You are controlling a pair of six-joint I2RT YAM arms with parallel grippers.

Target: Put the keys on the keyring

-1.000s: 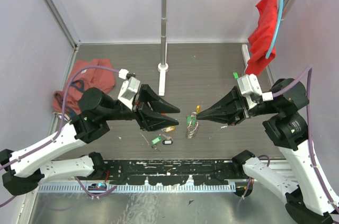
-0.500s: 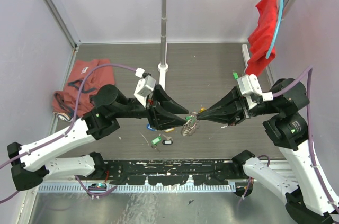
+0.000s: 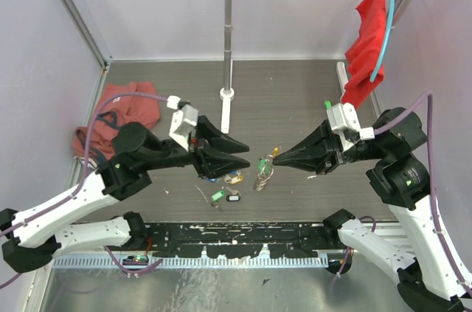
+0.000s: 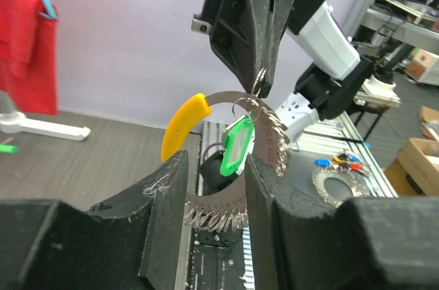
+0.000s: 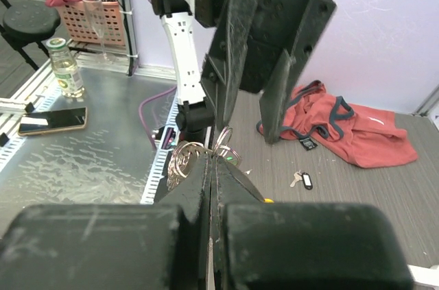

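Note:
The keyring (image 4: pixel 271 136), a silvery coiled loop with a yellow section (image 4: pixel 184 125), hangs in the air between the two arms. My right gripper (image 3: pixel 274 159) is shut on its top edge. A key with a green tag (image 4: pixel 236 145) dangles from the loop. In the top view the keyring (image 3: pixel 264 174) droops just under the right fingertips. My left gripper (image 3: pixel 249 158) faces it from the left, open, its fingers (image 4: pixel 164 194) a little short of the loop and holding nothing. Loose keys lie on the table: green tag (image 3: pixel 218 195), black tag (image 3: pixel 234 197), gold tag (image 3: pixel 234 178).
A crumpled pink-red cloth (image 3: pixel 118 116) lies at the back left. A white stand pole (image 3: pixel 227 94) rises behind the grippers, and a red cloth (image 3: pixel 369 46) hangs from its bar at the right. A black slotted rail (image 3: pixel 243 242) runs along the near edge.
Half a second ago my left gripper reached right up to the keyring; now it has drawn back to the left. The right gripper stays in place, still holding the loop.

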